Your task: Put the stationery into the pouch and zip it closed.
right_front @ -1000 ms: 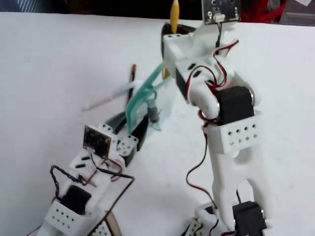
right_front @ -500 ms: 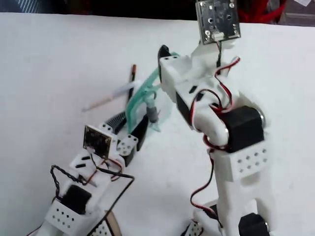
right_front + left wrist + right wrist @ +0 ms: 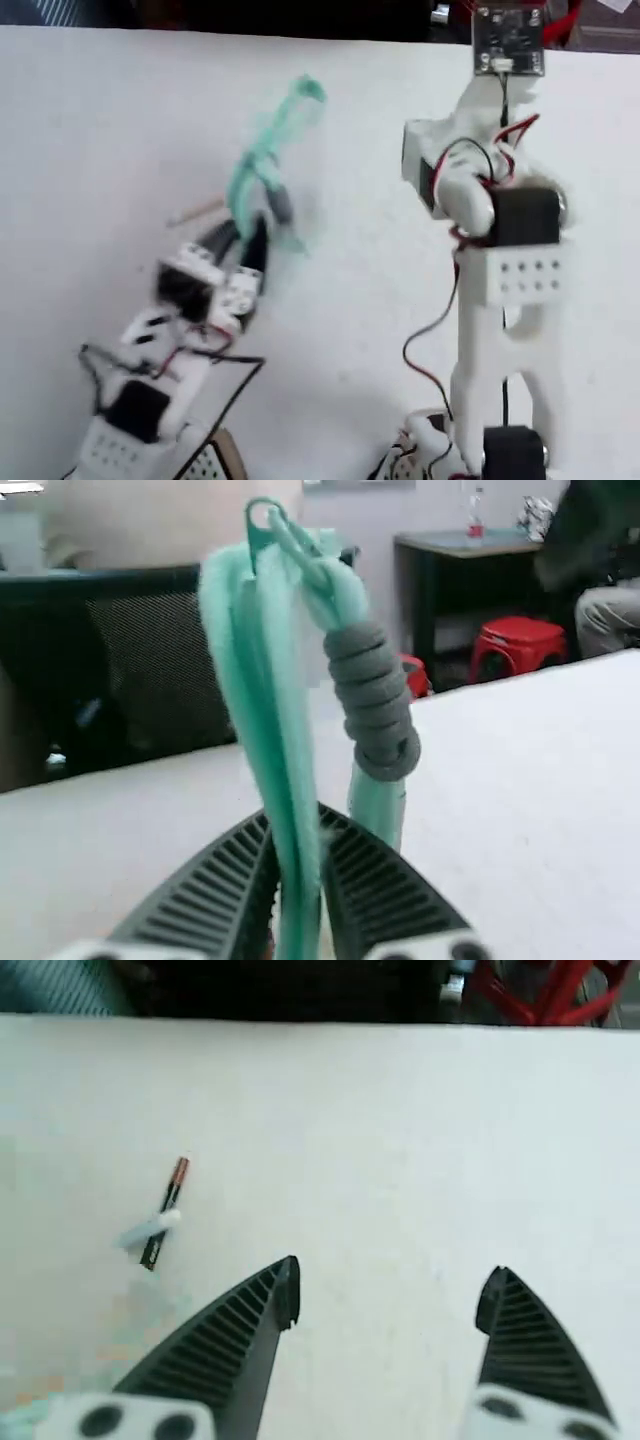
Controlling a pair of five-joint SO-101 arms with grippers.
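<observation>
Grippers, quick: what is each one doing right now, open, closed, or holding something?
Left gripper: closed on the green pouch, held up off the table.
Right gripper: open, holding nothing.

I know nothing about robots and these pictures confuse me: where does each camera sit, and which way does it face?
High view: fixed above the table, looking down; shows left arm, right arm, left fingers shut on the pouch.
Left wrist view: on the left arm, facing along left fingers and raised pouch toward the room.
Right wrist view: on the right arm, facing down past open right fingers at a pencil.
Shared: high and left wrist views both show the pouch.
</observation>
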